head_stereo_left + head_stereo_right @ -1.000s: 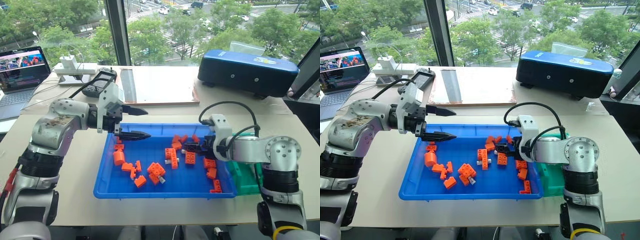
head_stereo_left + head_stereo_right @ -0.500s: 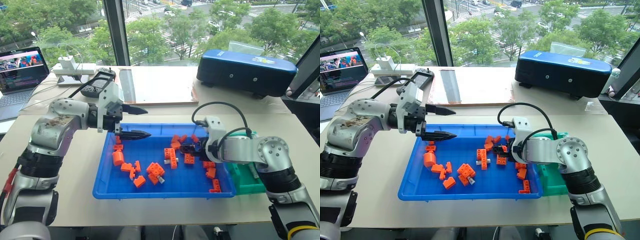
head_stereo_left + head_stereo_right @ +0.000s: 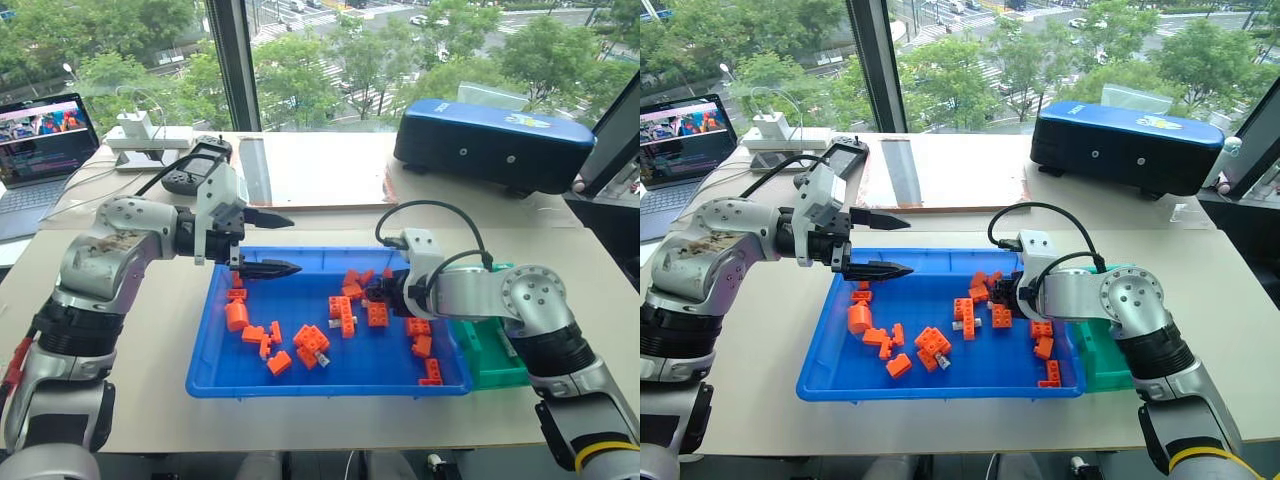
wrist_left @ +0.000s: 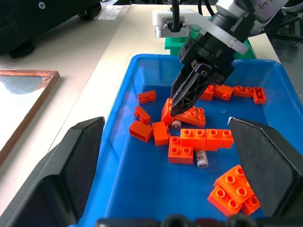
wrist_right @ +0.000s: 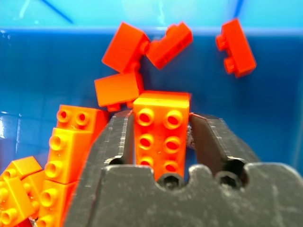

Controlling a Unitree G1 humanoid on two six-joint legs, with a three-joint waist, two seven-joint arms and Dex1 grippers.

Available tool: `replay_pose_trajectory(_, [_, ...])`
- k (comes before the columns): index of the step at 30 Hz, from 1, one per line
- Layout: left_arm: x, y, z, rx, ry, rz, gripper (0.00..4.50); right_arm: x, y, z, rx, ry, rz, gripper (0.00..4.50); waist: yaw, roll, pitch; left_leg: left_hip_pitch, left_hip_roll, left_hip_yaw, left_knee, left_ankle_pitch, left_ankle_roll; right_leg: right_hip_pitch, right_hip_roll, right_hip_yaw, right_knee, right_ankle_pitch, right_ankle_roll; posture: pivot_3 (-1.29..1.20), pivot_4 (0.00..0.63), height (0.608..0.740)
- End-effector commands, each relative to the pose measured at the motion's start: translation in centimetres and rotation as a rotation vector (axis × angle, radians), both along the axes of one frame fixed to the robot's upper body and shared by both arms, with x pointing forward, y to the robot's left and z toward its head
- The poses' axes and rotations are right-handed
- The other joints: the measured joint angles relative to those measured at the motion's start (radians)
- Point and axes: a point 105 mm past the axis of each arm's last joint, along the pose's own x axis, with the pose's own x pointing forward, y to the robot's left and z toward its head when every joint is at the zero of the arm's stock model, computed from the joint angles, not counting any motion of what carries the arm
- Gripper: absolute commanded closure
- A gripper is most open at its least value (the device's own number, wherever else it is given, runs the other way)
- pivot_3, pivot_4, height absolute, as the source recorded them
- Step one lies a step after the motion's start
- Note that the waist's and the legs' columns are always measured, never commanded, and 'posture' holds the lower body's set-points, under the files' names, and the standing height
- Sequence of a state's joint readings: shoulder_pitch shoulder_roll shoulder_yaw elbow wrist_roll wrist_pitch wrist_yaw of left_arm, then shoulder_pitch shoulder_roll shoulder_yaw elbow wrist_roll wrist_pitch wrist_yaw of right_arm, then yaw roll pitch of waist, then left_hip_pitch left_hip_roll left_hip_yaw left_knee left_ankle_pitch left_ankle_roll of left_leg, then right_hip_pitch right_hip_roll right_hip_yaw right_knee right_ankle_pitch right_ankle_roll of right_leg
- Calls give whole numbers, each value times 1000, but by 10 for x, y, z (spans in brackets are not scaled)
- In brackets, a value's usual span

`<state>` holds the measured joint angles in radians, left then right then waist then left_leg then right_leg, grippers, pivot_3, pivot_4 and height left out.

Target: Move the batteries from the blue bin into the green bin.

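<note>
The blue bin [image 3: 300, 385] lies mid-table and holds several orange bricks. Small grey batteries lie among them [image 4: 202, 159] [image 4: 176, 124] [image 3: 333, 322]. My right gripper [image 3: 372, 297] reaches down into the bin's far right part. Its fingers [image 5: 118, 137] close on the sides of an orange brick [image 5: 161, 132], and one battery lies just by the tips. My left gripper [image 3: 295, 245] hangs open and empty above the bin's far left corner. The green bin [image 3: 495, 345] stands against the blue bin's right side, partly hidden by my right arm.
A dark navy case [image 3: 500, 140] sits at the back right. A wood-framed board [image 3: 310, 170] lies behind the blue bin. A laptop [image 3: 45, 140], a white adapter [image 3: 150, 135] and a black controller [image 3: 185, 180] are at the back left.
My right gripper's fingers have come together from wide open onto the orange brick, and its forearm has swung round. The left arm has stayed still.
</note>
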<state>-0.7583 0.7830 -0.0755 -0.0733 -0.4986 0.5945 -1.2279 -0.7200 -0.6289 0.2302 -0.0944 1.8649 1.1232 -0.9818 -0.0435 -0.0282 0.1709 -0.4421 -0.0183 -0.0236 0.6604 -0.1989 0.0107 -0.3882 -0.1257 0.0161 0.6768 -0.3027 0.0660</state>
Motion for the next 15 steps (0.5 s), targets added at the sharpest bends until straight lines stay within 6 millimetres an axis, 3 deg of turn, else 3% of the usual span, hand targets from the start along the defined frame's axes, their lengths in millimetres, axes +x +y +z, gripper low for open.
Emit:
replay_pose_trajectory(1, [-6,1,8,-20,-20,-1,0,0,-4,17,24,-43,20,3179,0,0,0,0,0,0,0,0,0,0,0,0,0,0,0,0,150,732])
replay_pose_trajectory(11, [-2,0,7,-25,-24,8,0,0,-35,66,-4,-143,81,3179,3,0,0,-1,0,0,0,0,0,0,0,0,-4,0,0,0,150,732])
replay_pose_trajectory(15, [-1,-2,6,-28,-28,4,0,-6,-27,67,-62,-168,202,3179,2,0,0,-1,0,0,0,0,0,0,0,0,-5,0,0,0,150,732])
